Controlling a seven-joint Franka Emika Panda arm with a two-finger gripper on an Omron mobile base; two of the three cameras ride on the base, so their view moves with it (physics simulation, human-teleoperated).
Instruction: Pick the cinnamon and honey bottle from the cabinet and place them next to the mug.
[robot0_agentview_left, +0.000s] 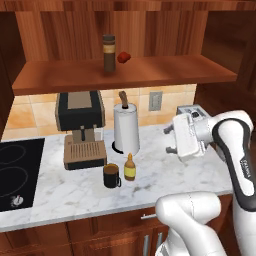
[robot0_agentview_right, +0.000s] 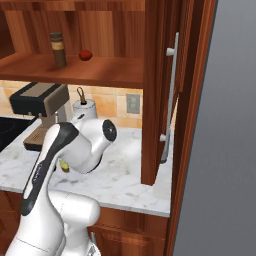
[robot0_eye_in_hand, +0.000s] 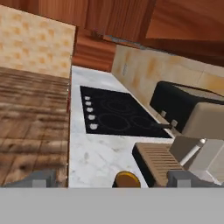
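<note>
Honey bottle (robot0_agentview_left: 130, 167) stands on the counter (robot0_agentview_left: 60, 192) just beside the mug (robot0_agentview_left: 111, 175). Cinnamon (robot0_agentview_left: 108, 54) stands upright on the cabinet (robot0_agentview_left: 125, 75) shelf, up and left of the gripper (robot0_agentview_left: 169, 140), whose fingers are spread and empty. Reaching it likely requires lifting and swinging left.

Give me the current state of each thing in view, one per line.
cinnamon: upright on the cabinet shelf, not yet moved.
honey bottle: upright on the counter, right beside the mug.
mug: upright, handle toward the honey bottle.
cabinet: open.
gripper: open, empty, off to the right above the counter.
small red lump: on the shelf beside the cinnamon.
</note>
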